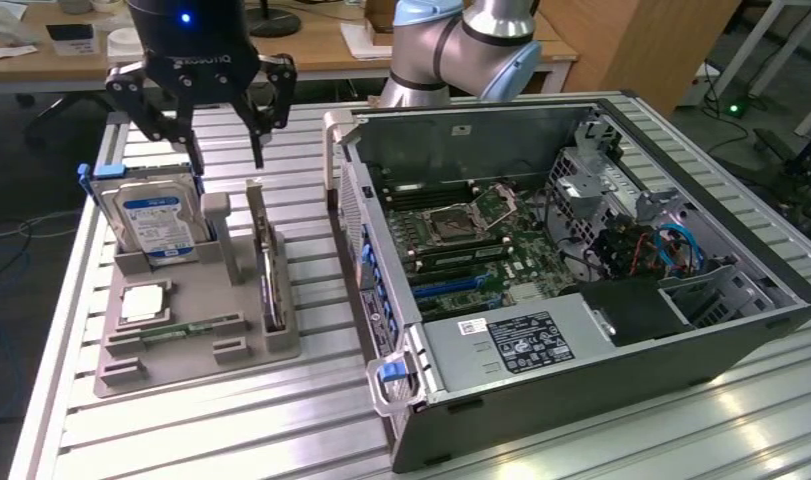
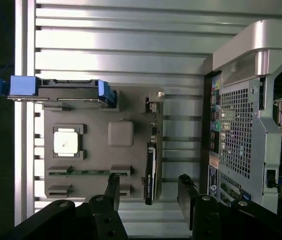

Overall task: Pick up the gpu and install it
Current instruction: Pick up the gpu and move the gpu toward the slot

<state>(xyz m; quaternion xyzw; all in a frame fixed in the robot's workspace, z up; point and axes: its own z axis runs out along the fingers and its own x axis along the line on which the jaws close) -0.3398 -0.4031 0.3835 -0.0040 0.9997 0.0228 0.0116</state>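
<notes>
One pass over the exterior view first. Finds the hand (image 1: 229, 160) spread wide, gripping nothing, hanging just above the far end of the gpu (image 1: 266, 262). Finds that gpu standing on edge in a slot of the grey holder tray (image 1: 198, 345), on the side nearest the open computer case (image 1: 579, 300), touched by neither finger. Notes a hard drive (image 1: 158, 218) with a blue-white label upright at the tray's other side, a processor chip (image 1: 141, 302) lying flat in front of it, and a green memory stick (image 1: 192, 327) beside that. Places tray and case side by side on the ribbed metal surface (image 1: 218, 430), case to the exterior view's right.

Turns next to the wrist view. Looks straight down on the holder tray (image 2: 93, 117). Catches the gpu (image 2: 152, 160) edge-on as a thin dark strip, lying between the two dark fingers (image 2: 112, 190) and clear of both. Shows too the hard drive (image 2: 66, 92), the processor chip (image 2: 66, 142) and the perforated wall of the computer case (image 2: 236, 125).
</notes>
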